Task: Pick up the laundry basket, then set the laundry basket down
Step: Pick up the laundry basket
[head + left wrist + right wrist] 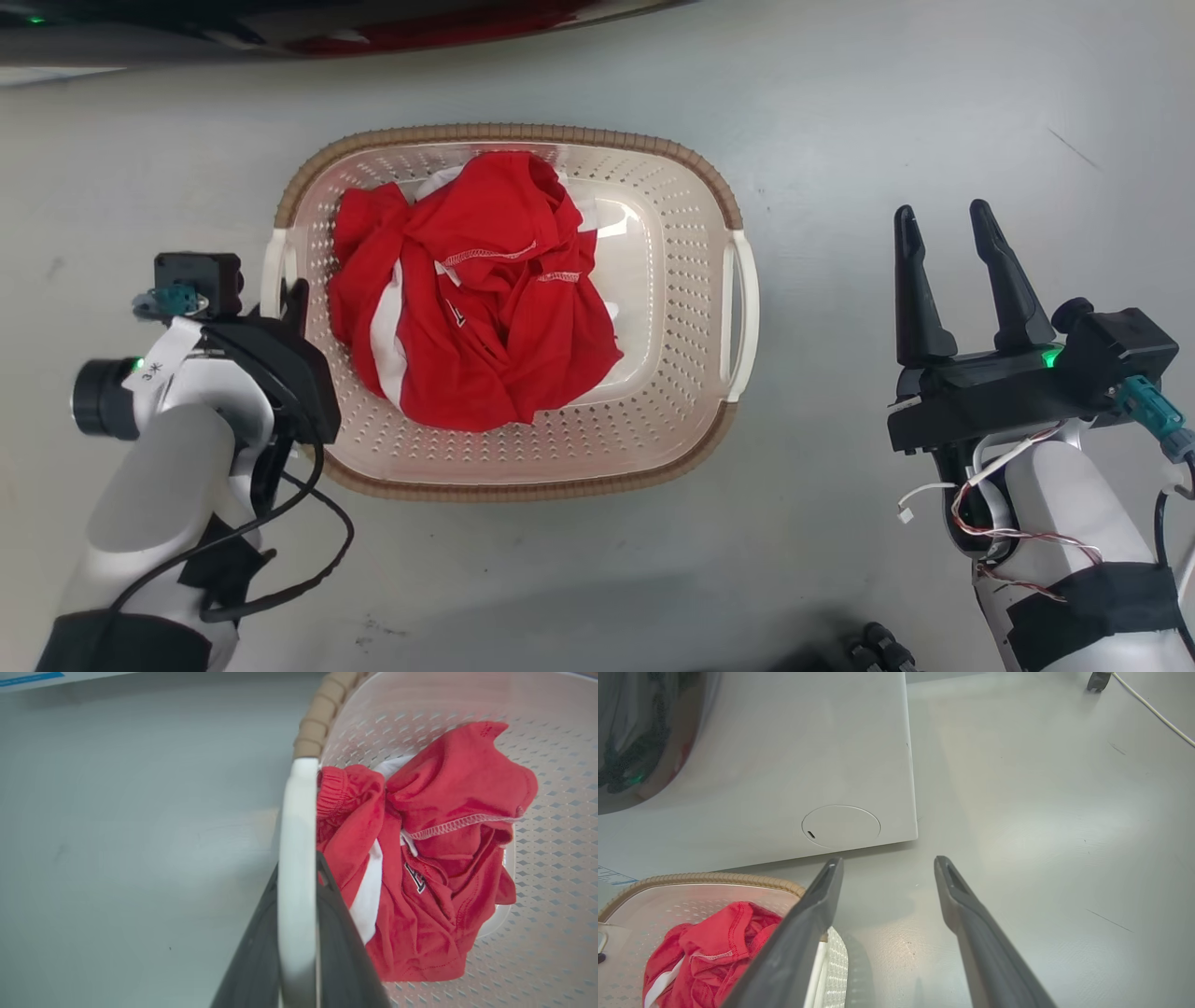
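The basket holds clothes (its handle between the left fingers). It lies left of the right fingers, washer ahead.

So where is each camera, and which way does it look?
Head view: on the head, looking down at the laundry basket; left gripper at its handle, right gripper open.
Left wrist view: on that wrist, looking along its fingers clasping the white handle.
Right wrist view: on that wrist, facing the washing machine past its open fingers.
Shared: all three show the red clothes.
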`<state>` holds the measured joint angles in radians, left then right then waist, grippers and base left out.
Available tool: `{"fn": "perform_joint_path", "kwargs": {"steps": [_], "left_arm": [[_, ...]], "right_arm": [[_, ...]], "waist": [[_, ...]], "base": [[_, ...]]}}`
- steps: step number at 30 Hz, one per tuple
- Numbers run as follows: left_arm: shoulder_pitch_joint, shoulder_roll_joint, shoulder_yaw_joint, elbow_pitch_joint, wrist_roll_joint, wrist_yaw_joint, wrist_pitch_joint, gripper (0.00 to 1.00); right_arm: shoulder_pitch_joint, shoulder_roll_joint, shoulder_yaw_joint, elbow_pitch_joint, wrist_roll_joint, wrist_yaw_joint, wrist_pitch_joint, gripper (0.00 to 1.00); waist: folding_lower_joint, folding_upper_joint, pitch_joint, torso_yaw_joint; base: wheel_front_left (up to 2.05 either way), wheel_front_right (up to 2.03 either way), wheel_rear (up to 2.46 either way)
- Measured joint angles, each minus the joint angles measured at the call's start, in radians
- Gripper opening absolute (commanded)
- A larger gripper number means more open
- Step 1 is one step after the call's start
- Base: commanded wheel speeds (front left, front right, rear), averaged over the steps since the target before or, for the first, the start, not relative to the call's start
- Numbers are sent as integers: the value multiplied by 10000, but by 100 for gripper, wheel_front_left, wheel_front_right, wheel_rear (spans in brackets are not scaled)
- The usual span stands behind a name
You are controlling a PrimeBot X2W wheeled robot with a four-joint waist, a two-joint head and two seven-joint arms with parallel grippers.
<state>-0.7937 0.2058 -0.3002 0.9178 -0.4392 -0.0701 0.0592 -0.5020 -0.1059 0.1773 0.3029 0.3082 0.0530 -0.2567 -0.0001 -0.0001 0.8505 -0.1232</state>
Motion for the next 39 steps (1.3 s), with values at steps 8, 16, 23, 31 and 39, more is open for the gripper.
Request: {"fn": "perform_joint_path", "kwargs": {"steps": [8,16,23,31,39], "left_arm": [[325,-453,330,596,-516,12,-96,0],[440,-533,431,974,-683,-10,-140,0],[418,-531,418,1149,-677,-96,-259,100],[186,-548,454,1214,-696,-107,-800,100],[217,-723,637,740,-694,-104,-2357,100]], "right_arm": [[7,2,-173,38,-8,59,0,100],[1,4,-182,38,-90,100,0,100],[1,2,-219,40,-117,174,0,100],[9,2,-328,194,-207,176,0,100],[36,-134,-548,383,-368,236,0,100]], "waist": [[0,0,-266,255],[1,0,-386,440],[2,0,-433,506],[2,1,-567,566],[2,1,-1106,721]], "base": [[0,0,0],[0,0,0],[0,0,0],[0,0,0],[0,0,0]]}}
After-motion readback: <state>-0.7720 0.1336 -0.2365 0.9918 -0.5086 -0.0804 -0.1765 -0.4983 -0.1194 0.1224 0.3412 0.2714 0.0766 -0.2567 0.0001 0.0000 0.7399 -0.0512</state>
